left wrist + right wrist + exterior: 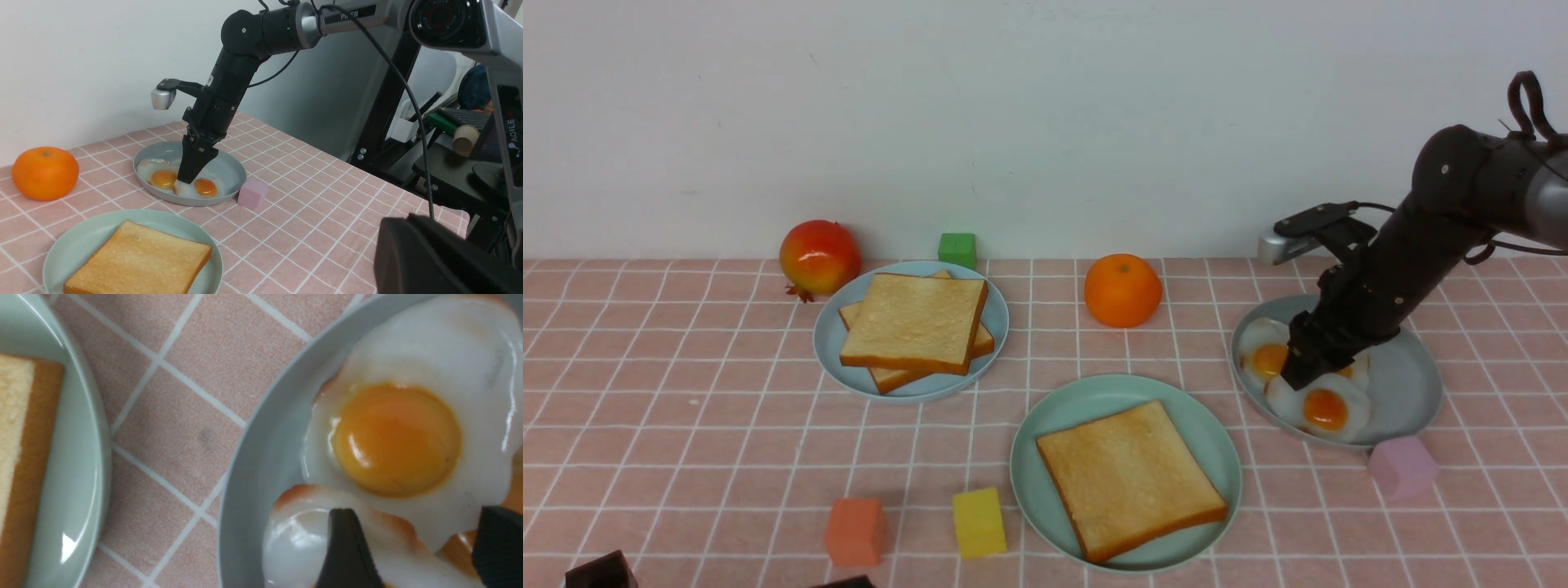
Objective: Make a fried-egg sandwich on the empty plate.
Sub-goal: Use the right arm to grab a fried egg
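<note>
The mint-green plate (1045, 425) sits front centre with one toast slice (1127, 478) on it; it also shows in the left wrist view (77, 245). Overlapping fried eggs (1327, 408) with orange yolks lie on the grey-blue plate (1409, 384) at the right. My right gripper (1294, 377) is down on the eggs, its jaws open, with the fingertips (347, 547) astride an egg's browned edge (392, 531). It holds nothing. Two more toast slices (915, 322) are stacked on the pale blue plate (833, 343). My left gripper (429, 257) is a dark blur, and its jaws are nearly shut.
An orange (1123, 290) lies between the plates, and a pomegranate (819, 257) and a green cube (956, 248) sit by the wall. A pink cube (1402, 467) touches the egg plate's front rim. An orange cube (854, 532) and a yellow cube (978, 522) stand front left.
</note>
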